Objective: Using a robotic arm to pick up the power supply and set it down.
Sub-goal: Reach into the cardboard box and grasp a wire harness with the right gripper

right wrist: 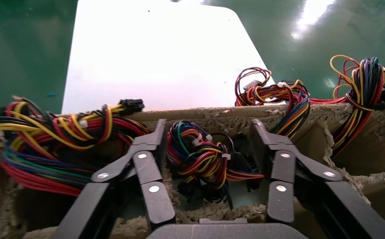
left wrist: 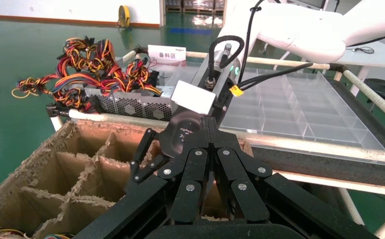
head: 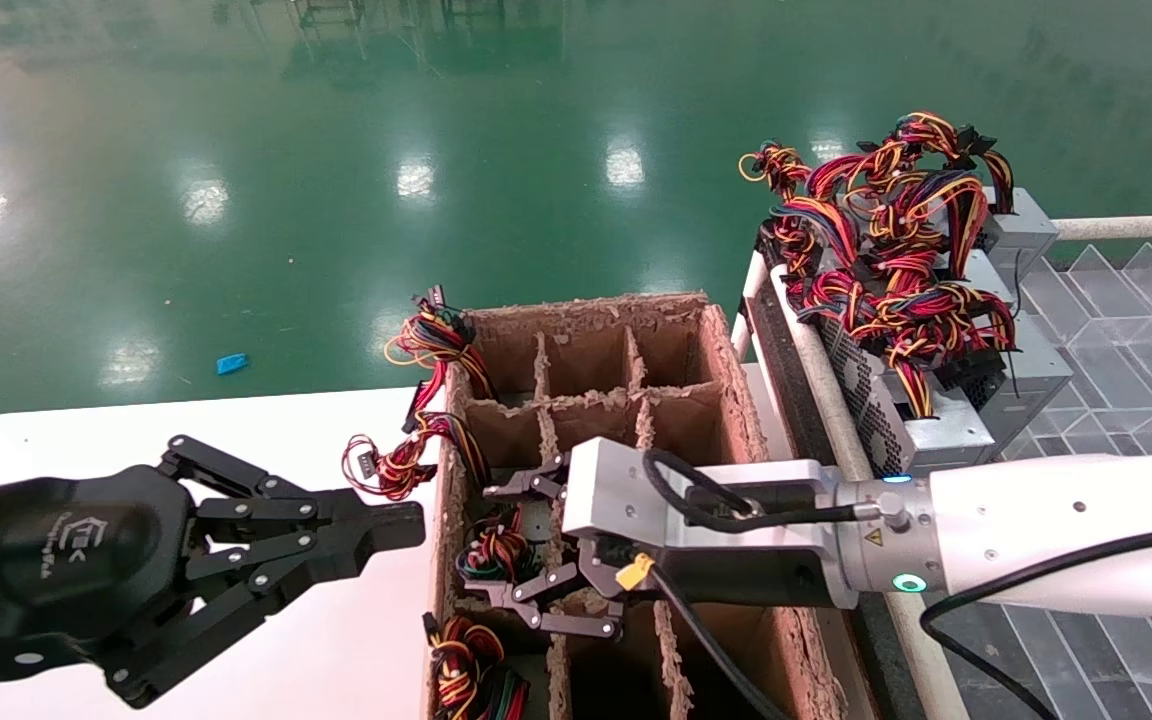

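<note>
Right hand (head: 521,550) wide open, down over the left-column compartment of the cardboard divider box (head: 736,400), fingers (right wrist: 150,169) straddling the wire bundle (right wrist: 203,157) of the power supply (head: 496,550) seated there, gripping nothing. Left hand (head: 391,525) nearly closed, empty, over the white worktop (head: 86,430).

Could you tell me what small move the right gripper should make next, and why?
Probably ease straight down and close: the right gripper hangs open over a cell of the cardboard box, its fingers either side of the wire bundle of a power supply seated there.
</note>
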